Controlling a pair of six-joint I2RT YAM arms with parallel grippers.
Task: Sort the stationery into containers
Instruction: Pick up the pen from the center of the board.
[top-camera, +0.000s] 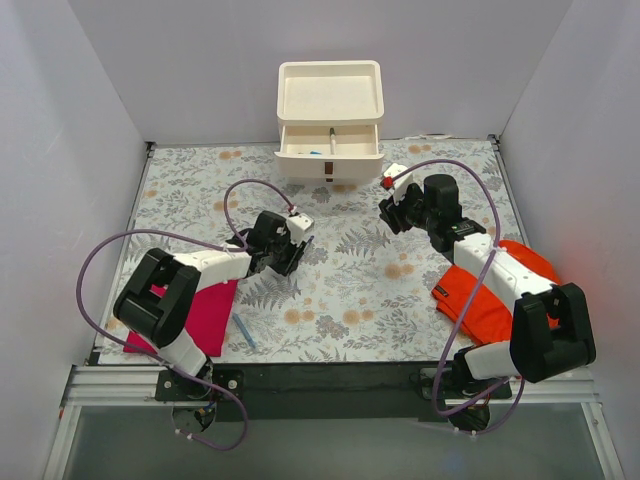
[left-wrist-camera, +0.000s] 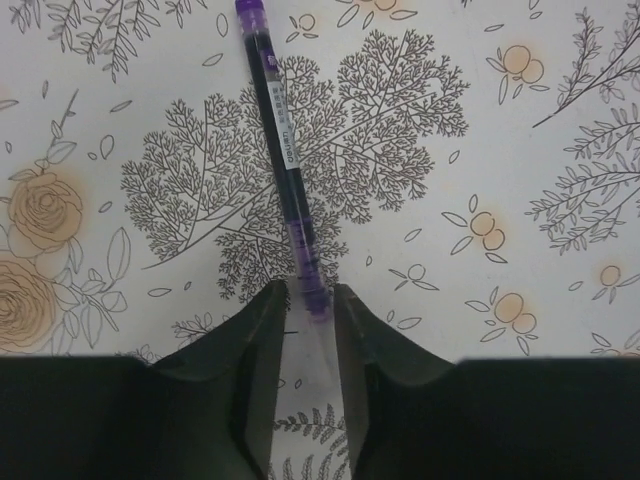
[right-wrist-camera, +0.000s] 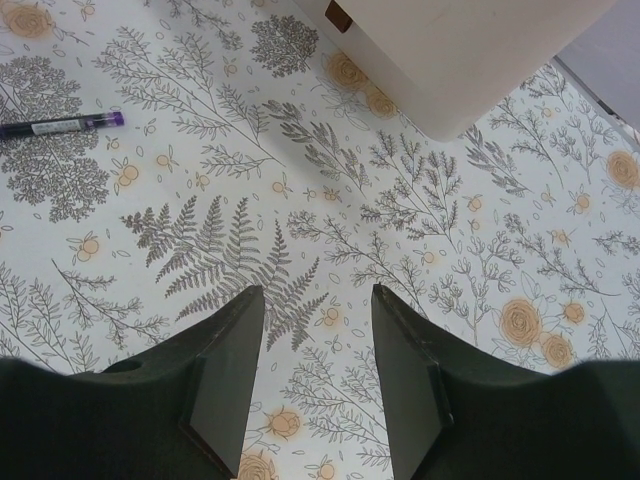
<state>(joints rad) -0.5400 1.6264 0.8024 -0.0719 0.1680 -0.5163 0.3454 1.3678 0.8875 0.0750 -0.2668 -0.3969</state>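
The left gripper (left-wrist-camera: 310, 300) is low over the floral mat (left-wrist-camera: 480, 120), its fingers (left-wrist-camera: 262, 340) narrowly parted. The near, clear end of a purple pen (left-wrist-camera: 282, 150) lies between the tips. A thin strip of mat shows on each side of the pen, so the pads look close to it but not pressed on. From the fingertips the pen runs straight ahead, flat on the mat and leaning slightly to the gripper's left. Nothing lies across it or beside it.

In the overhead view a magenta cloth (top-camera: 200, 315) lies behind this gripper, partly under the arm. A blue pen (top-camera: 244, 330) rests on the mat just past the cloth's edge, well behind the fingers.

The right gripper (right-wrist-camera: 318, 300) hangs with its fingers (right-wrist-camera: 225, 350) about half open and nothing between them — only leaf-print mat below. Ahead and to its right stands the cream drawer unit (right-wrist-camera: 470, 60), and a brown handle (right-wrist-camera: 338, 14) shows on the face toward the gripper. The purple pen is far off to its left. An orange cloth (top-camera: 490, 290) lies behind it, under the forearm.

From above, the unit carries a shallow tray (top-camera: 330, 70) on top, and its open drawer (top-camera: 330, 152) holds a couple of thin items, too small to name.
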